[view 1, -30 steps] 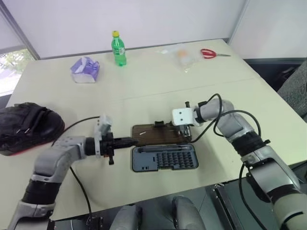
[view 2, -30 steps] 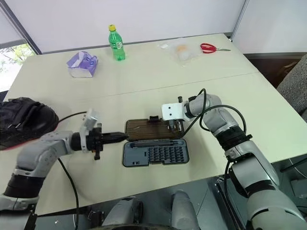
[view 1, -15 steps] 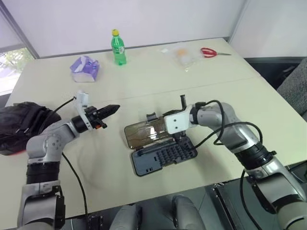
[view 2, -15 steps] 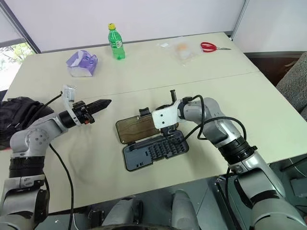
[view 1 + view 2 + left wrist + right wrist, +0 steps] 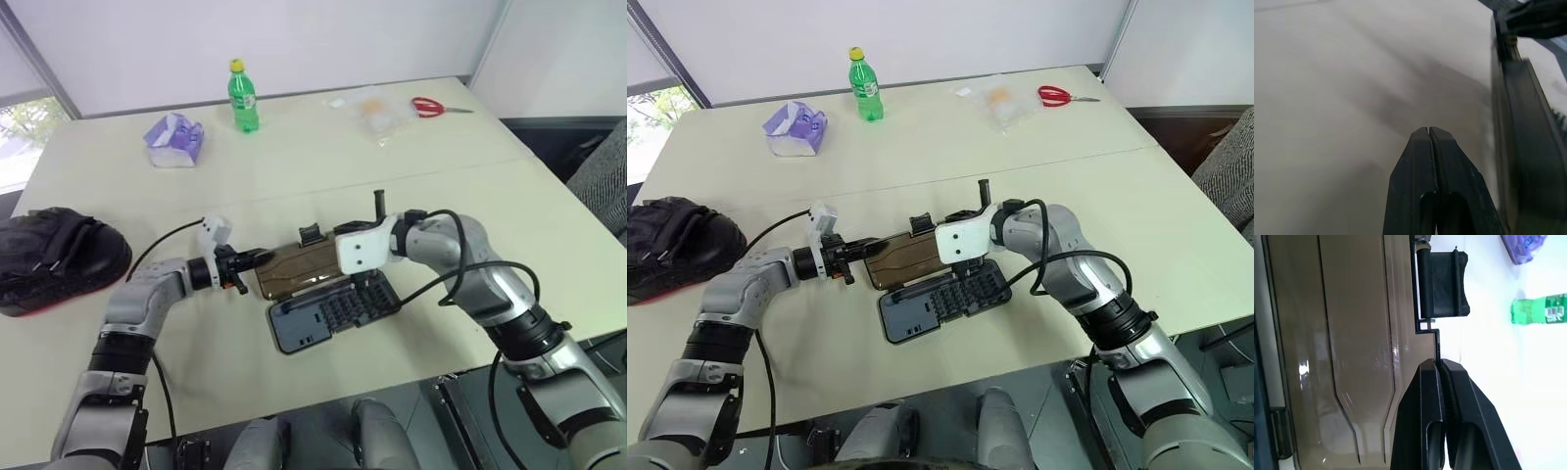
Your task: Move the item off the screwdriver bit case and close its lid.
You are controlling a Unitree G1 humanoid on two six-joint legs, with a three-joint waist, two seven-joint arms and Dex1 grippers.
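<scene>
Gripping lid (image 5: 906,262) edge, right end effector (image 5: 1440,363), left end effector (image 5: 880,247) beside

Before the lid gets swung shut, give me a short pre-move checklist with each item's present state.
1. Mitt off the case: ok, it lies on the table's left side, apart from the case.
2. Lid raised off the table: ok, tilted up, not yet closed over the tray.
3. Right gripper on the lid: ok, shut on the lid's edge beside the latch tab.
4. Left gripper ready to help: ok, shut, its tip at the lid's left end; contact cannot tell.
5. Bits seated in the tray: cannot tell.
6. Nothing lying on the tray: ok.
</scene>
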